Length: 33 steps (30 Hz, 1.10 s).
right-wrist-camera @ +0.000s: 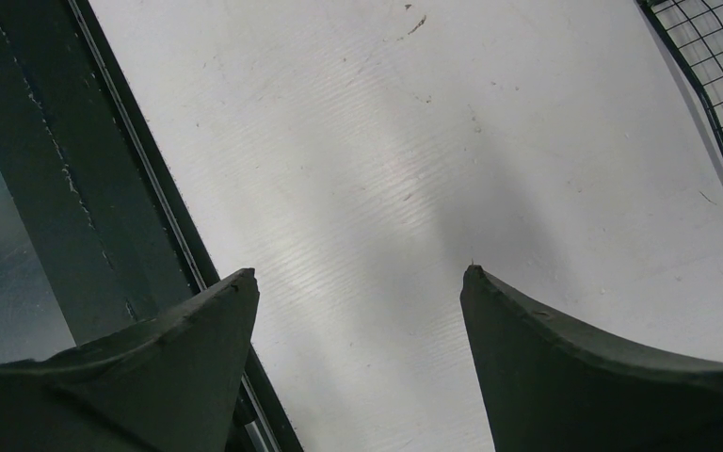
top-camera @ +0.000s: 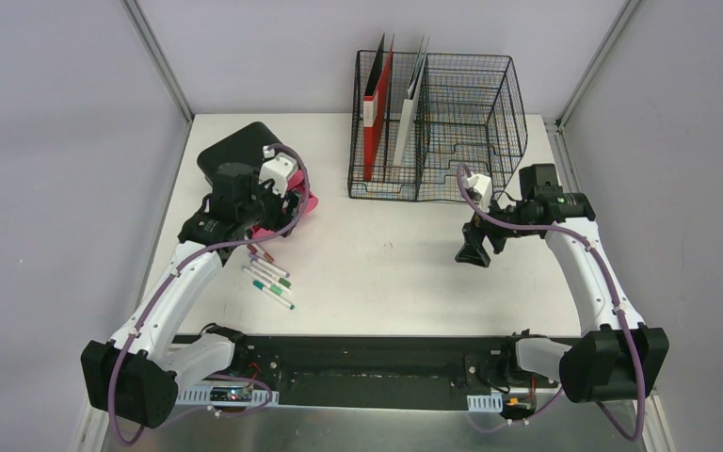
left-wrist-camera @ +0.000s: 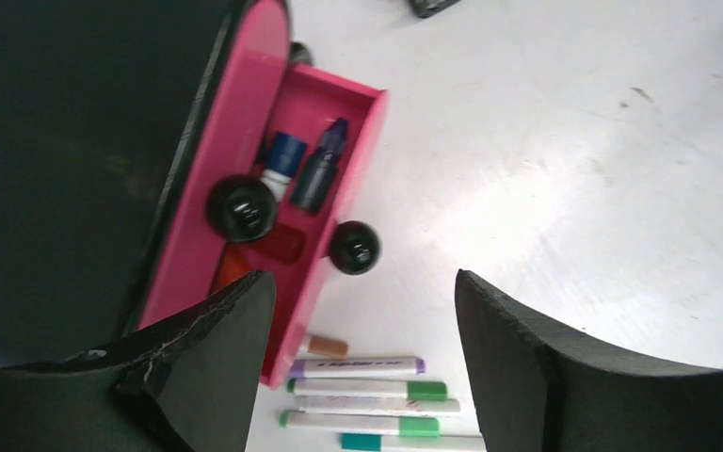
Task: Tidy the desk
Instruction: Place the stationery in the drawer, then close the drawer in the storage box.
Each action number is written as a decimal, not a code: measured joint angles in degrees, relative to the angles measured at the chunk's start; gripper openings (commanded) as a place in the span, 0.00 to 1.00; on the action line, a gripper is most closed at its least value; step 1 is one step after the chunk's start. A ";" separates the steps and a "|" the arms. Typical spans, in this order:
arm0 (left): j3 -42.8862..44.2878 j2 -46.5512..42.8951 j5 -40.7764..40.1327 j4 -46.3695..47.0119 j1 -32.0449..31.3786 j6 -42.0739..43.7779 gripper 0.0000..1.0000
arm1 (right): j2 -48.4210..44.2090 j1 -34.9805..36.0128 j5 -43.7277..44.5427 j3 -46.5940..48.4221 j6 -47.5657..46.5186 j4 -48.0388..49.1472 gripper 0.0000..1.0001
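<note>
The white desk [top-camera: 386, 273] carries a pink tray [left-wrist-camera: 245, 122] at its left back, with a black case [top-camera: 235, 151] beside it. A blue-capped marker [left-wrist-camera: 284, 155], a dark marker [left-wrist-camera: 325, 169] and a red one [left-wrist-camera: 245, 259] lie inside the tray. Several loose markers [left-wrist-camera: 367, 386] lie side by side on the desk just in front of the tray, also seen from above [top-camera: 271, 278]. My left gripper [left-wrist-camera: 362, 282] hovers open over the tray's near corner, holding nothing. My right gripper [right-wrist-camera: 360, 273] is open over bare desk near the rack, seen from above [top-camera: 473, 250].
A black wire-mesh rack [top-camera: 471, 104] stands at the back centre, with a red folder [top-camera: 377, 113] and a white folder [top-camera: 409, 113] upright in its left slots. Two black round knobs [left-wrist-camera: 354, 247] show at the tray. A dark rail [right-wrist-camera: 75, 188] runs along the near edge.
</note>
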 measured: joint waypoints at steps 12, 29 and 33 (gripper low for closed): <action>0.02 5.55 19.06 -1.09 0.00 0.17 0.52 | 0.00 -0.20 0.00 -0.09 -0.13 0.00 0.82; 1.33 14.34 3.69 -1.18 -12.55 1.46 0.00 | 0.00 -0.26 0.00 -0.11 -0.15 0.00 0.83; 2.34 18.99 -4.70 -1.66 -13.68 2.80 0.00 | 0.00 -0.26 0.02 -0.13 -0.17 0.00 0.83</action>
